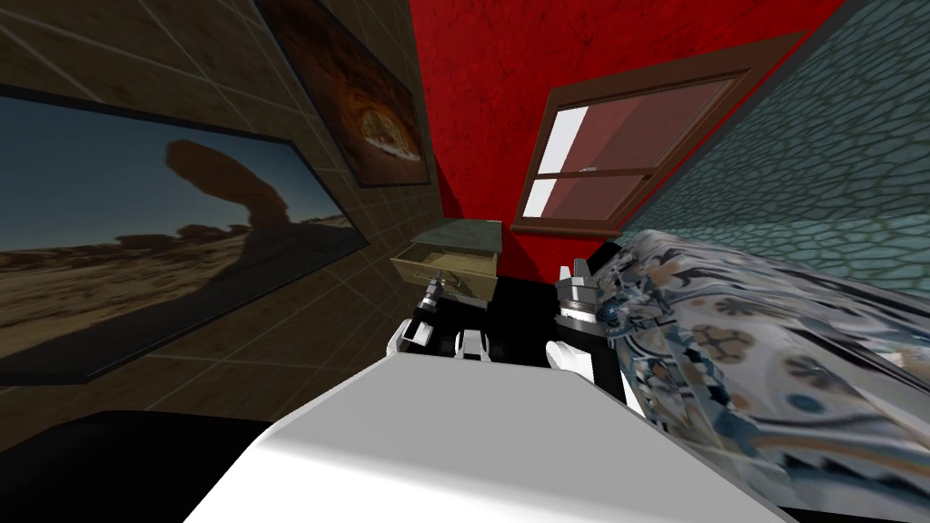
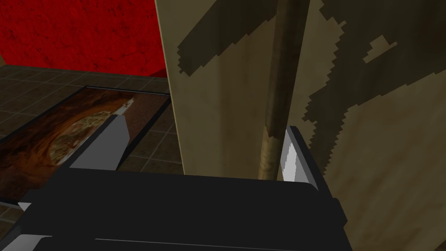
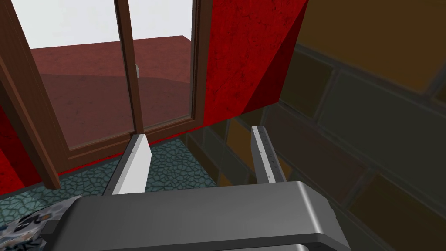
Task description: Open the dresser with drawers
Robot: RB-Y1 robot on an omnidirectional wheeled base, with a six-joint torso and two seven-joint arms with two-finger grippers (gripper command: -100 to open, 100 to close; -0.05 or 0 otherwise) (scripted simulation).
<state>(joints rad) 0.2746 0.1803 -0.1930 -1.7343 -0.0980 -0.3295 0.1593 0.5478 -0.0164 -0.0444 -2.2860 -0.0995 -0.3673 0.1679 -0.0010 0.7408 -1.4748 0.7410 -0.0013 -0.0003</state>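
Observation:
The small dresser [image 1: 469,235] stands against the red wall, and its top drawer [image 1: 445,264] is pulled out toward me. My left gripper [image 1: 433,292] is right in front of that drawer. In the left wrist view the tan drawer front [image 2: 217,109] is close. Its brown bar handle [image 2: 281,78] runs between the spread fingers of the left gripper [image 2: 202,148], close beside one finger [image 2: 292,157]. The jaws are open and do not press the handle. My right gripper [image 1: 578,272] is held up beside the bed, open with nothing between its fingers [image 3: 136,167].
A bed with a patterned cover [image 1: 745,345] lies close on the right of the dresser. Framed pictures [image 1: 163,236] hang on the tiled wall to the left. A brown-framed window [image 1: 627,150] is set in the red wall. A black area [image 1: 518,318] lies below the dresser.

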